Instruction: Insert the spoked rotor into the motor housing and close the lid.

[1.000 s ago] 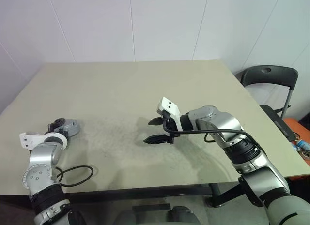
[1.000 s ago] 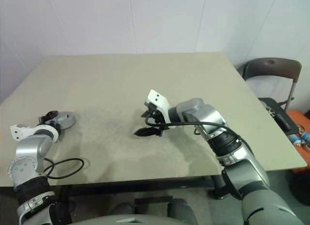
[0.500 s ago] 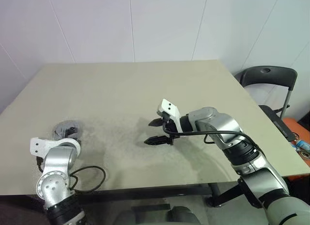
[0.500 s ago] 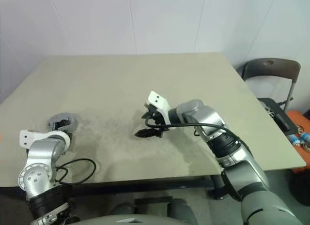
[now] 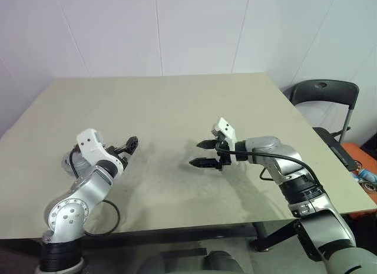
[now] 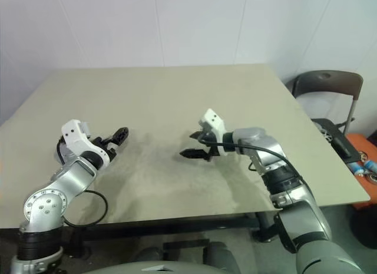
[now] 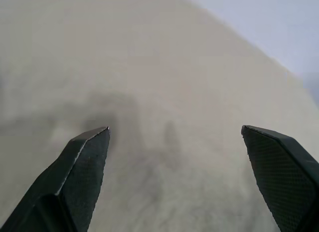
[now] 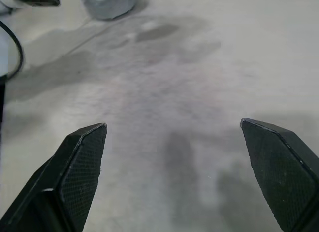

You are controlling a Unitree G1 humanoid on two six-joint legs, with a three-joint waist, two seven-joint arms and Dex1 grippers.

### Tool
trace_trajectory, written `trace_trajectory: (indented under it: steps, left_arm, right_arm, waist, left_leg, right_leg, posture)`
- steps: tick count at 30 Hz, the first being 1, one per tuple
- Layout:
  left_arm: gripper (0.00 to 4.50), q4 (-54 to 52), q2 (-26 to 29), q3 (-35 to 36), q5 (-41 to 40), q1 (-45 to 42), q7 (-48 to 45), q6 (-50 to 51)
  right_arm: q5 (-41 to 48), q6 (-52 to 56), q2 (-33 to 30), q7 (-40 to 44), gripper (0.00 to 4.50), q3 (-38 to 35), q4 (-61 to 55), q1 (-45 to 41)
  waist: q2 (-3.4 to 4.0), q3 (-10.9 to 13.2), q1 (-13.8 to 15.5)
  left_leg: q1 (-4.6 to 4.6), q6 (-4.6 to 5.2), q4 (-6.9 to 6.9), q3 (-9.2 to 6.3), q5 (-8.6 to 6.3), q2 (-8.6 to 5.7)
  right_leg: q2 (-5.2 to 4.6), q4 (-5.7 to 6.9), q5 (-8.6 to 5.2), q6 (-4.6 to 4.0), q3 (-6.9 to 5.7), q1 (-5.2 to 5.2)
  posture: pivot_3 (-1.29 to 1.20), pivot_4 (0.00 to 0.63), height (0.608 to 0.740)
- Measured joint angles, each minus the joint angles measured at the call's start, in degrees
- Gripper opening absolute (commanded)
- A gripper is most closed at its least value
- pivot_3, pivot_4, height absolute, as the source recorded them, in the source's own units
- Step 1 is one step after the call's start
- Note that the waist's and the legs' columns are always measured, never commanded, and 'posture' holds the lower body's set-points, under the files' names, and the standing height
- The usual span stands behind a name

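Note:
The grey round motor housing lies on the beige table (image 5: 177, 109) at its left side, mostly covered by my left arm in the eye views, where a grey sliver (image 5: 67, 162) shows. The spoked rotor is hidden. My left gripper (image 5: 126, 147) hovers just right of the housing, raised off the table, open and empty; its fingers (image 7: 82, 157) stand wide apart over bare tabletop. My right gripper (image 5: 196, 154) hangs over the table's middle, pointing left toward the housing, open with nothing between its fingers (image 8: 79, 157).
A black cable (image 5: 111, 214) loops by my left arm near the table's front edge. A dark chair (image 5: 327, 94) stands past the table's right edge, and an orange thing (image 5: 360, 162) sits lower beyond it.
My left arm has swung right and upward away from the housing, and its wrist has rolled over. My right gripper has drifted right. Both grippers stay open.

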Motion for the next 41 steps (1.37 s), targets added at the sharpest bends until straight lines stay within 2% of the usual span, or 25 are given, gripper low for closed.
trace_trajectory:
  steps: [3, 7, 11, 15, 20, 28, 41]
  left_arm:
    - [4.47, 3.76, 9.18, -4.79, 13.78, 0.24, -16.65, -8.47]
    - [4.47, 13.68, 12.57, -8.4, 26.02, -1.01, -32.84, -20.18]
    - [4.47, 22.0, 13.09, -8.49, 29.86, -2.41, -46.44, -28.1]
    - [4.47, 28.22, 11.73, -7.93, 31.22, -2.4, -55.34, -33.64]
    - [4.47, 28.93, 9.07, -5.34, 31.1, 0.61, -59.41, -35.68]
    - [4.47, 28.61, 6.89, -1.46, 31.43, 2.74, -59.85, -35.93]
    - [4.47, 28.11, 4.91, -0.62, 33.27, 2.52, -60.4, -36.64]
  right_arm:
    - [-0.58, -4.72, -0.16, 0.23, 4.5, -1.89, 1.65, 1.28]
    - [-1.69, -7.25, 0.25, 0.25, 4.5, -2.31, 2.88, 2.38]
    - [-2.82, -10.42, 1.24, 0.23, 4.5, -2.29, 3.19, 4.2]
    - [-4.99, -13.3, 2.12, -0.57, 4.5, -2.13, 3.79, 5.31]
    - [-7.21, -15.62, 4.31, -1.72, 4.5, -1.6, 6.39, 5.3]
    - [-9.03, -17.77, 5.71, -1.85, 4.5, -1.45, 8.49, 4.75]
    - [-9.37, -17.76, 5.78, -3.05, 4.5, -2.51, 9.57, 4.11]
  waist:
    - [0.24, 0.12, -0.12]
    - [0.32, 0.17, -0.02]
    - [0.34, 0.18, -0.01]
    - [0.33, 0.18, -0.09]
    - [0.33, 0.17, -0.05]
    - [0.31, 0.16, 0.07]
    - [0.31, 0.16, 0.06]
  left_leg:
    - [0.04, -0.03, -0.01, 0.09, 0.02, 0.02]
    - [0.02, -0.04, 0.01, 0.14, 0.02, 0.12]
    - [-0.02, 0.01, 0.0, 0.08, 0.0, 0.22]
    - [-0.02, 0.06, 0.02, 0.12, -0.03, 0.35]
    - [0.0, 0.07, 0.03, 0.1, -0.04, 0.42]
    - [0.01, 0.07, 0.06, 0.07, -0.04, 0.42]
    - [0.02, 0.06, 0.06, 0.07, -0.04, 0.39]
  right_leg:
    - [0.13, -0.03, -0.02, -0.04, 0.05, 0.0]
    - [0.21, -0.04, -0.02, -0.05, 0.06, 0.0]
    - [0.2, -0.05, 0.0, -0.01, 0.11, -0.06]
    - [0.16, -0.03, 0.01, 0.01, 0.21, -0.1]
    - [0.1, 0.06, 0.01, 0.02, 0.3, -0.13]
    - [-0.06, 0.14, 0.02, 0.02, 0.28, -0.13]
    - [-0.13, 0.19, 0.03, 0.01, 0.26, -0.14]
  posture:
    - [0.0, 0.0, 0.74]
    - [0.0, 0.0, 0.74]
    - [0.0, 0.0, 0.74]
    - [0.0, 0.0, 0.74]
    - [0.0, 0.0, 0.74]
    - [0.0, 0.0, 0.74]
    - [0.0, 0.0, 0.74]
